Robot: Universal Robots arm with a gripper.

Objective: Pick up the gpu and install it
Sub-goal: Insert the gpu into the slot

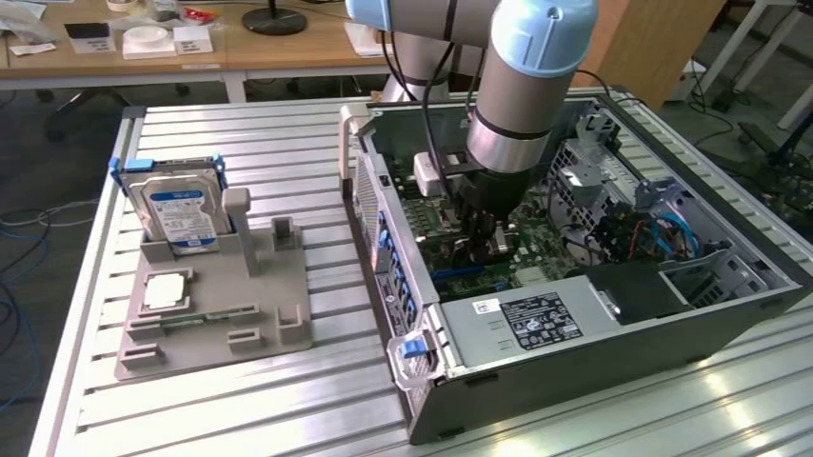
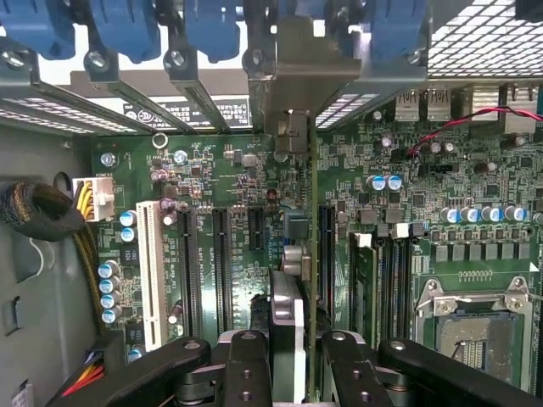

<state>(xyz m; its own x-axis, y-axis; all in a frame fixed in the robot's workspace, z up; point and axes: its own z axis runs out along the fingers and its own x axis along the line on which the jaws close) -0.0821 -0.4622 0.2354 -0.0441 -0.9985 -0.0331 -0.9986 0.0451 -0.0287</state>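
The gpu (image 2: 311,254) is seen edge-on in the wrist view, a thin card with a greenish-brown edge. Its metal bracket (image 2: 297,76) reaches the case's rear slot openings. My gripper (image 2: 297,369) is shut on the card's near end, one black finger (image 2: 246,365) on each side. The card stands upright over the green motherboard (image 2: 237,186), right beside a long black slot (image 2: 325,254). Whether it sits in a slot I cannot tell. In the exterior view my gripper (image 1: 489,243) reaches down inside the open computer case (image 1: 381,200).
Blue latches (image 2: 127,25) line the case's rear wall. Memory sticks (image 2: 382,280) and a processor socket (image 2: 475,322) lie close to the card, a cable bundle (image 2: 42,212) on the other side. Outside, a grey holder (image 1: 216,305) carries a hard drive (image 1: 178,214) and a small silver chip (image 1: 166,290).
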